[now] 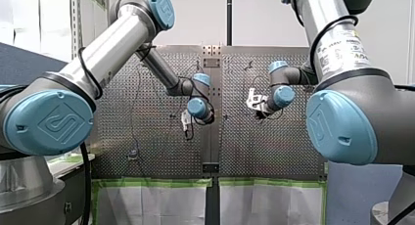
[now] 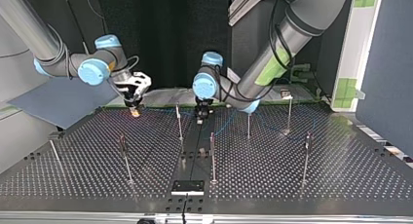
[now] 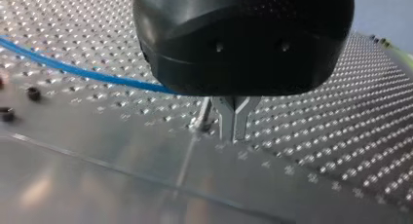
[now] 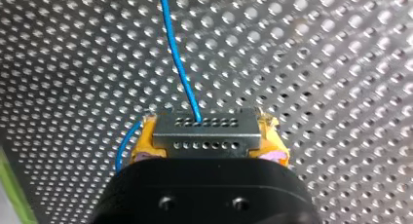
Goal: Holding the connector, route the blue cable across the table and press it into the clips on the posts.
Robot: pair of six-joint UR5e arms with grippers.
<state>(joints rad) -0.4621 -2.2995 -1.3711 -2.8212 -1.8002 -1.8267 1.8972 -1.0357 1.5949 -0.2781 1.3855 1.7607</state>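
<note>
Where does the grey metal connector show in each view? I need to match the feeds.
Right wrist view: grey metal connector clamped between my right gripper's yellow pads.
Top view: at that gripper's tip, view's left, too small to make out.
Front view: gripper right of centre; connector not discernible.
Left wrist view: not in it.
Landmark: thin blue cable, in both wrist views.

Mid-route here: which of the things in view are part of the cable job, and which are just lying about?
Part of the job: connector, clamped by my right gripper between yellow pads; blue cable running from it; upright posts; my left gripper, beside the cable.
Just lying about: black plate at the top view's near edge; grey sheet at its left; green tape patches at its right.
</note>
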